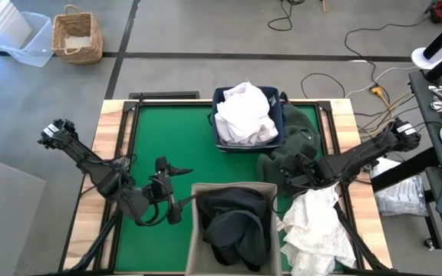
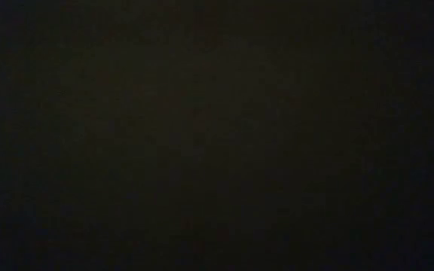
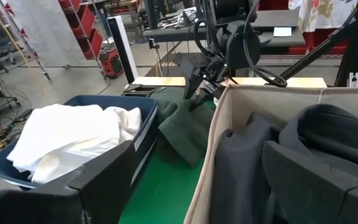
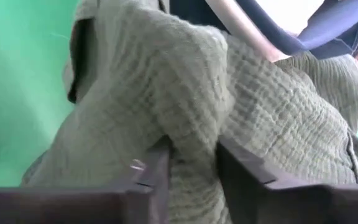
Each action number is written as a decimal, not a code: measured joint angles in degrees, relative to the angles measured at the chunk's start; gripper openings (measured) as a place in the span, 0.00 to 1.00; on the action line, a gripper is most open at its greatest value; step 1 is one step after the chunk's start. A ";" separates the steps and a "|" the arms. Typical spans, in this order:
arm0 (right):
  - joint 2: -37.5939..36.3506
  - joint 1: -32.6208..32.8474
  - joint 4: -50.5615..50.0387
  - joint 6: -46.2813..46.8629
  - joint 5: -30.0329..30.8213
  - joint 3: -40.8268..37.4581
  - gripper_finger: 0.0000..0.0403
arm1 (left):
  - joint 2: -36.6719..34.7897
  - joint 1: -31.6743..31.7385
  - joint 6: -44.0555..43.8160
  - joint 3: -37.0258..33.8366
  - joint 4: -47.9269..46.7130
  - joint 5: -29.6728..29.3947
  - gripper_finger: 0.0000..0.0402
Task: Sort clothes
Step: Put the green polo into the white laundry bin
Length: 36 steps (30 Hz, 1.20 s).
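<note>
Dark green garment [image 4: 185,112] is pinched between the right gripper [image 4: 194,168] fingers, bunched near the tabletop's right edge beside the navy bin [image 1: 278,130]. No writing is readable. Left gripper [image 1: 176,170] stands released.

Open green mat [image 1: 159,134] from 9 to 11 o'clock, clear passage there. Blue bin [image 1: 247,115] blocks 12, beige bin [image 1: 232,228] blocks 6. Dark green garment [image 1: 294,146] fills 2 to 3, white garment [image 1: 317,226] covers 4 to 5. Narrow gap between bins at centre.
</note>
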 joint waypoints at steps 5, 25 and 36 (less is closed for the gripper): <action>0.23 -0.10 0.04 0.47 -0.33 0.00 0.06 | 0.00 0.02 -0.01 0.00 0.00 -0.07 0.82; -7.74 0.08 -3.93 -3.85 -3.52 9.83 0.02 | -0.11 0.02 7.59 0.28 -0.45 -8.52 0.82; -10.44 1.89 -4.43 -11.82 -2.89 19.15 0.02 | -0.11 0.02 9.31 1.20 -1.12 -9.05 0.82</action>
